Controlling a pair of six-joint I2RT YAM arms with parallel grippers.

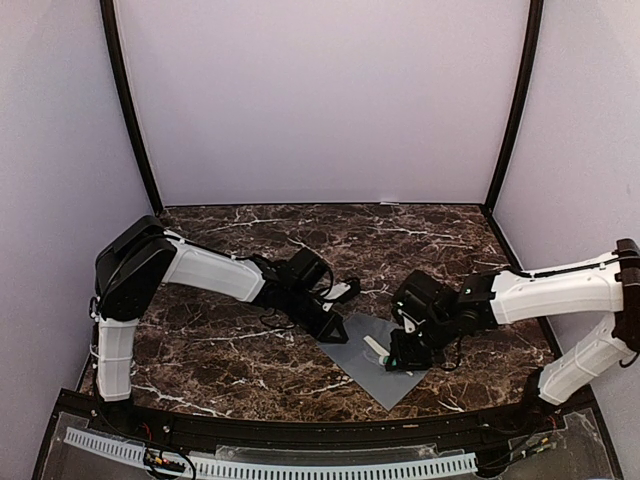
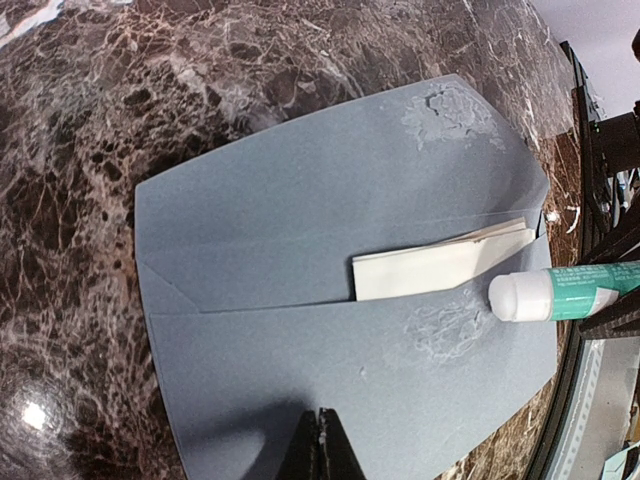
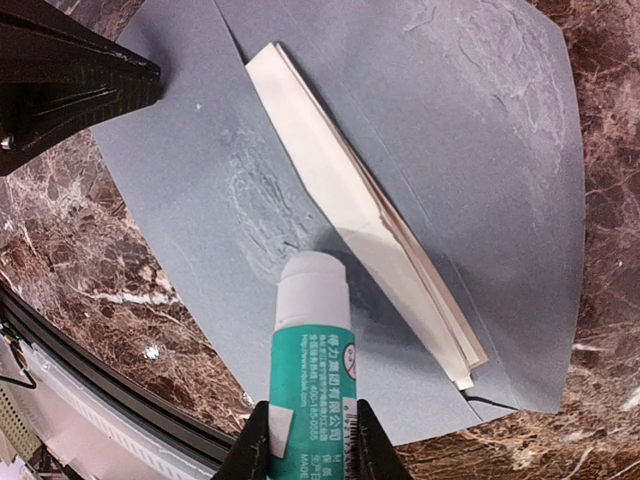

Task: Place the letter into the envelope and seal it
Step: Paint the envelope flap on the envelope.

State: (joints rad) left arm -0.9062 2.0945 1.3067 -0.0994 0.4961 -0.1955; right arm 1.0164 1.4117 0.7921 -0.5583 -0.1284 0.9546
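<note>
The left arm stretches right over the marble table [image 1: 220, 372], its left gripper [image 1: 331, 326] clenched shut, tips set on the envelope [image 1: 388, 386] near its edge. The envelope lies flat and open between the grippers, a folded letter [image 2: 430, 270] half tucked in its pocket, with glue smears on flap and body. The right arm reaches left, its right gripper [image 3: 306, 442] grasping a glue stick [image 3: 312, 345], white tip at a smear beside the letter.

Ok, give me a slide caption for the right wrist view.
Right gripper holds a green glue stick over the grey envelope, beside the protruding letter.
</note>
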